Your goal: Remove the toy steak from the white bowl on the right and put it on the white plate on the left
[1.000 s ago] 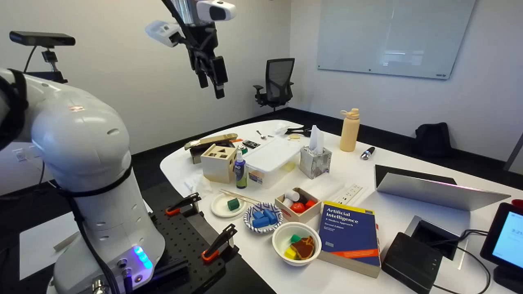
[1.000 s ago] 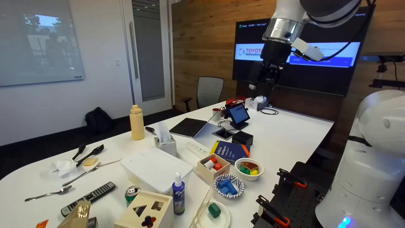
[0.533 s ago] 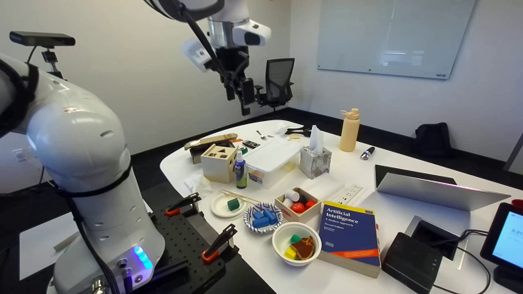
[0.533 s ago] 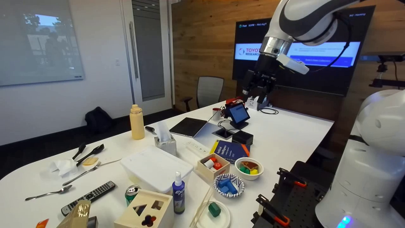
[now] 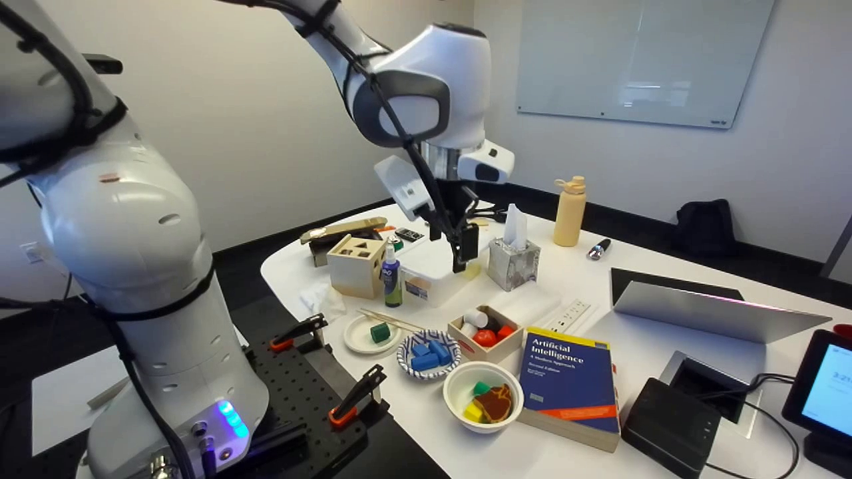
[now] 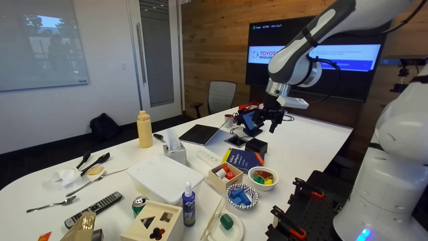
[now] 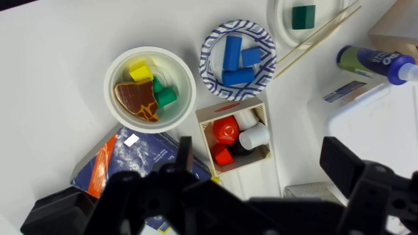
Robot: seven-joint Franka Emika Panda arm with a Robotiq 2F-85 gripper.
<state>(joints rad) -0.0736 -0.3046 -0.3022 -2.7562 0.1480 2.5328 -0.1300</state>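
Toy steak (image 7: 135, 99) in white bowl (image 7: 178, 76), jaws apart, now lower

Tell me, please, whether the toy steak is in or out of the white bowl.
In: all three views show the toy steak there.

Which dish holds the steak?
The plain white bowl, beside the book; the patterned bowl holds blue blocks, the plate a green block.

The white bowl (image 7: 173, 73), the white plate (image 5: 358, 334), a blue-patterned bowl (image 7: 205, 60), an open wooden box (image 5: 504, 347), a blue book (image 5: 569, 379) and a tissue box (image 5: 514, 266) are being carried by the white table (image 6: 301, 147).
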